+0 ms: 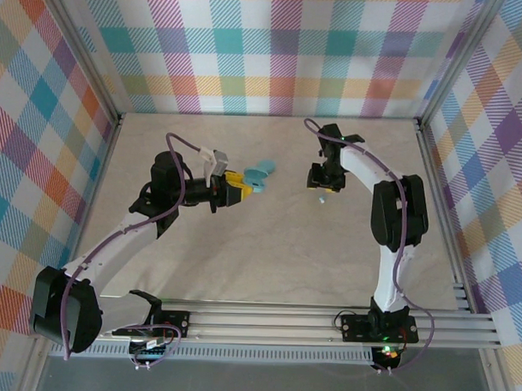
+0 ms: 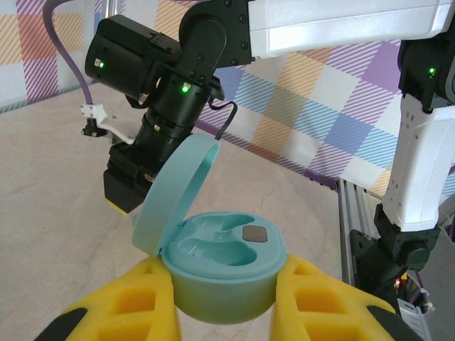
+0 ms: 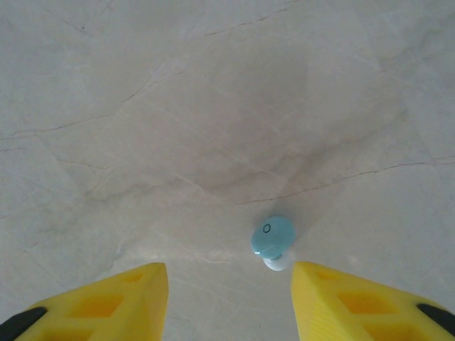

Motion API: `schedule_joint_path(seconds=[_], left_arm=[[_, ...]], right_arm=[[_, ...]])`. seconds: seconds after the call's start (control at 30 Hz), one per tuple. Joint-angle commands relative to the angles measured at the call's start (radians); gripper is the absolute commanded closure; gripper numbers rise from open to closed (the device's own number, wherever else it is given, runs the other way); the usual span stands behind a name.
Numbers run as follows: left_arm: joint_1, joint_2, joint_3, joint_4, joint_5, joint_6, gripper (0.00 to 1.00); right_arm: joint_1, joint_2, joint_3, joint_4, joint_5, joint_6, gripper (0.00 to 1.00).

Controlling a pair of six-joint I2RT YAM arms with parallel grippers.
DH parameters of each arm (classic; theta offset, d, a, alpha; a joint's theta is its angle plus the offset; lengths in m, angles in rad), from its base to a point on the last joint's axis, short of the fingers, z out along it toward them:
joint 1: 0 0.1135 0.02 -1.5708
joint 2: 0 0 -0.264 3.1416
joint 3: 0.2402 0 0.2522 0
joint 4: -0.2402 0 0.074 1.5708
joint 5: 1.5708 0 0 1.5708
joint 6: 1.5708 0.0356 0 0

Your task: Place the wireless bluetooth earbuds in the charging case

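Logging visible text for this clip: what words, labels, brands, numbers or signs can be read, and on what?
No words or numbers can be read anywhere.
"O": a small ring mark on the earbud, on its face.
The charging case shows no print.

**Layout relative to the light-blue oval plastic charging case [image 2: 222, 278]**
The case sits between the left gripper [image 1: 247, 186] fingers, its hinged lid [image 2: 176, 190] raised at its left side. To the right of the case and apart from it, the right gripper [image 3: 229, 302] hangs over a small pale-blue plastic earbud [image 3: 273, 238] lying on the pale stone-patterned table [image 1: 267, 256].

Earbud [image 3: 273, 238] on bare table [image 3: 213, 106] w/ room all round.
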Motion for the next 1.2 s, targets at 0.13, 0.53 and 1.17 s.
schedule_joint_path(seconds=[0.13, 0.53, 1.17], left_arm=[[-0.004, -0.020, 0.029, -0.010, 0.016, 0.028, 1.00], [-0.003, -0.030, 0.033, -0.039, 0.019, 0.050, 1.00], [-0.003, -0.048, 0.027, -0.052, 0.015, 0.052, 1.00]], right_arm=[[-0.005, 0.065, 0.048, -0.053, 0.042, 0.005, 0.65], [-0.006, 0.096, 0.042, -0.061, 0.053, 0.028, 0.61], [-0.006, 0.125, 0.016, -0.066, 0.041, 0.018, 0.66]])
